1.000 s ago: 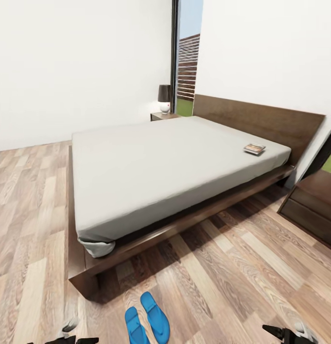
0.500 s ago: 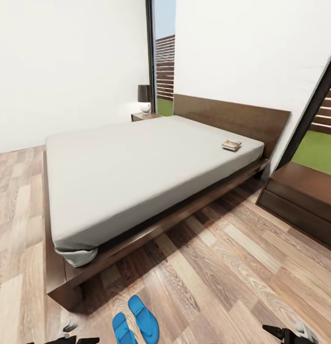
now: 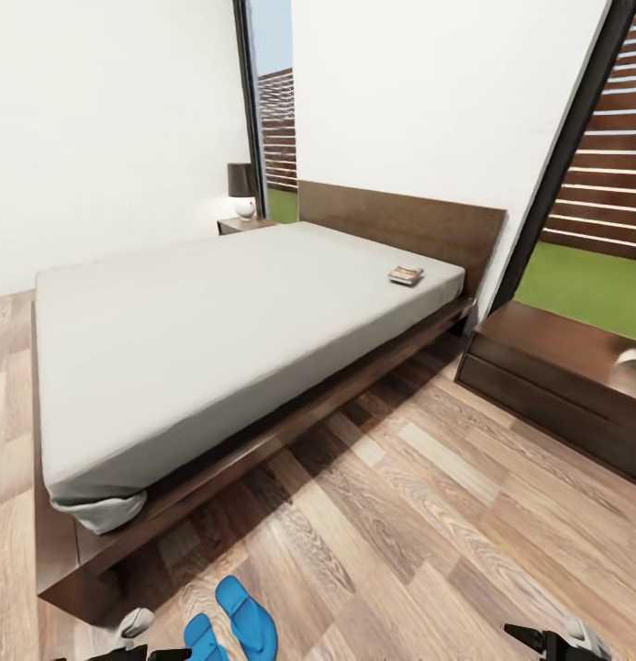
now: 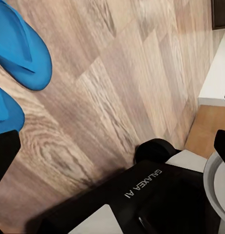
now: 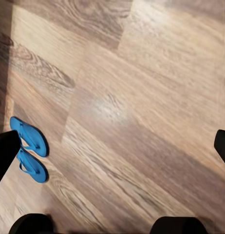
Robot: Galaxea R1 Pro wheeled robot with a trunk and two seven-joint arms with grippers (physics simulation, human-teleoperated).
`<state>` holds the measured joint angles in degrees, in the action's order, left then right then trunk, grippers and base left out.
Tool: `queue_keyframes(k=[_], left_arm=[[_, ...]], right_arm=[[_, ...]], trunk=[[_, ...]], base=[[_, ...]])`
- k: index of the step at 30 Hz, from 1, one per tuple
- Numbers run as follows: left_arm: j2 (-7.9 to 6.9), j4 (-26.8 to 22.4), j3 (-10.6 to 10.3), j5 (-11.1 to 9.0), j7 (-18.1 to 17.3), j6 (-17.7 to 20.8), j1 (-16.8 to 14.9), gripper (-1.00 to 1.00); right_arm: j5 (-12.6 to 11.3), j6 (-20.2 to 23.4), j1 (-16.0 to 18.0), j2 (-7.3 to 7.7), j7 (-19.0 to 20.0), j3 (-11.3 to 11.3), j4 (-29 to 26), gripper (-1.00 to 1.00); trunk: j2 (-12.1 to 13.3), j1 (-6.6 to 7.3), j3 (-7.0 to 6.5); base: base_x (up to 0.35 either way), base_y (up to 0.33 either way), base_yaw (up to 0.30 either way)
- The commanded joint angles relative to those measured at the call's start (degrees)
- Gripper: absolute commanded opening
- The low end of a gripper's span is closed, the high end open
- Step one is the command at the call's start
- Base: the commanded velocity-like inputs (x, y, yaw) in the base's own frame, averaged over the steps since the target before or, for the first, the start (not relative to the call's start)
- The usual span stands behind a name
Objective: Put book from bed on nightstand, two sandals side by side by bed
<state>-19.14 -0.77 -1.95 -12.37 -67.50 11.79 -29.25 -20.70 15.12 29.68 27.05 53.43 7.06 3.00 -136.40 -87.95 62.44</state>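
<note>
Nearest, at 7 o'clock, the two sandals [image 3: 230, 624] lie side by side on the floor [image 3: 428, 514] by the bed's [image 3: 217, 321] foot corner, a placement that looks finished. Both hands hang low; each wrist view shows finger tips spread wide, holding nothing. Farther, at 1 o'clock, the book [image 3: 406, 274] awaits on the mattress near the headboard [image 3: 400, 220]; the nightstand [image 3: 239, 223] stands beyond at 11.

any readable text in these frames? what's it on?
"GALAXEA AI": white letters on the robot's black base, left wrist view.
Book on the bed: cover print too small and blurred to read.
Sandals, nightstand, lamp: no text visible.
</note>
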Motion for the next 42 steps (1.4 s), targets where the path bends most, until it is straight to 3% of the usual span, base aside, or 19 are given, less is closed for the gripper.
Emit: queue_keyframes(k=[1,13,42], left_arm=[[-0.02,-0.02,-0.23,-0.38,-0.2,0.6,-0.01,1.0],[-0.03,-0.02,-0.17,-0.38,-0.18,0.6,-0.01,1.0],[-0.11,-0.02,-0.16,-0.38,-0.24,0.6,-0.01,1.0]], right_arm=[[-0.06,0.52,0.07,0.02,0.14,0.44,0.17,1.0],[-0.05,0.46,0.11,-0.01,0.18,0.47,0.17,1.0],[-0.05,0.52,0.08,-0.16,0.1,0.43,0.17,1.0]], trunk=[[-0.02,0.01,0.05],[-0.02,0.01,0.05],[-0.02,0.01,0.05]], base=[[0.0,-0.12,-0.071],[0.0,-0.051,-0.084],[0.0,-0.001,-0.248]])
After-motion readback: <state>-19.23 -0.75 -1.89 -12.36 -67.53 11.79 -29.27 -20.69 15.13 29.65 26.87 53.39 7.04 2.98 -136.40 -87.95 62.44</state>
